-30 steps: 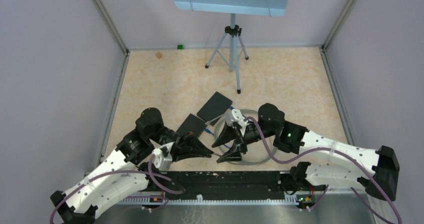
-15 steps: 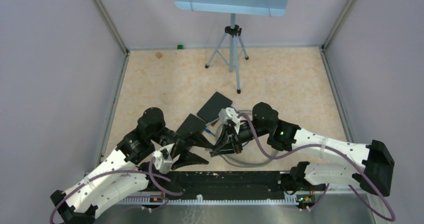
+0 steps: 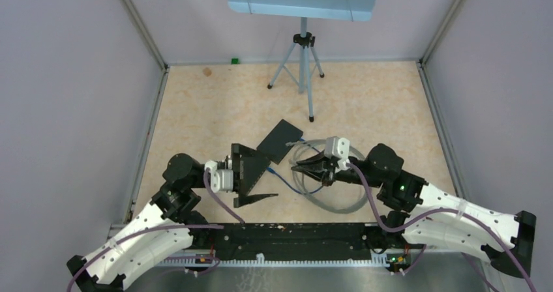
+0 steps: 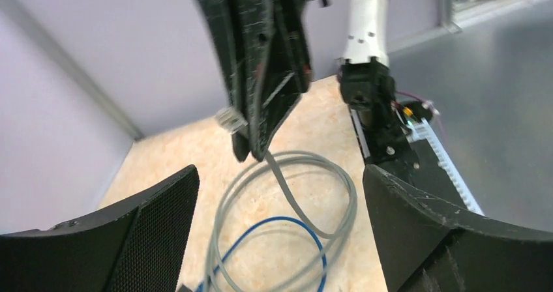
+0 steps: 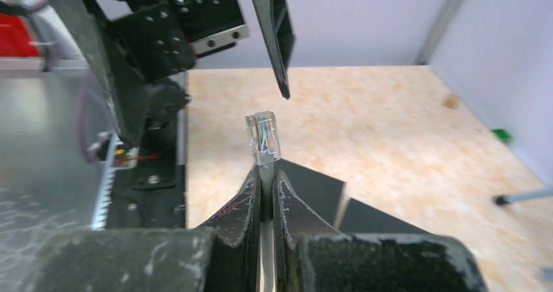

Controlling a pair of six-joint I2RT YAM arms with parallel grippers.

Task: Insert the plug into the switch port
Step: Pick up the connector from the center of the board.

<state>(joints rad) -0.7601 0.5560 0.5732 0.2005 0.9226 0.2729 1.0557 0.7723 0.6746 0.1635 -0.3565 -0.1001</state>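
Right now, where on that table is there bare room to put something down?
Bare tabletop lies left of the tripod and right of it toward the wall. It is crowded near the centre, around the switch and coiled cable.

The top camera looks steeply down on the counter from above and behind at 6 o'clock, while the two wrist cameras, close in, face each other and share the plug.
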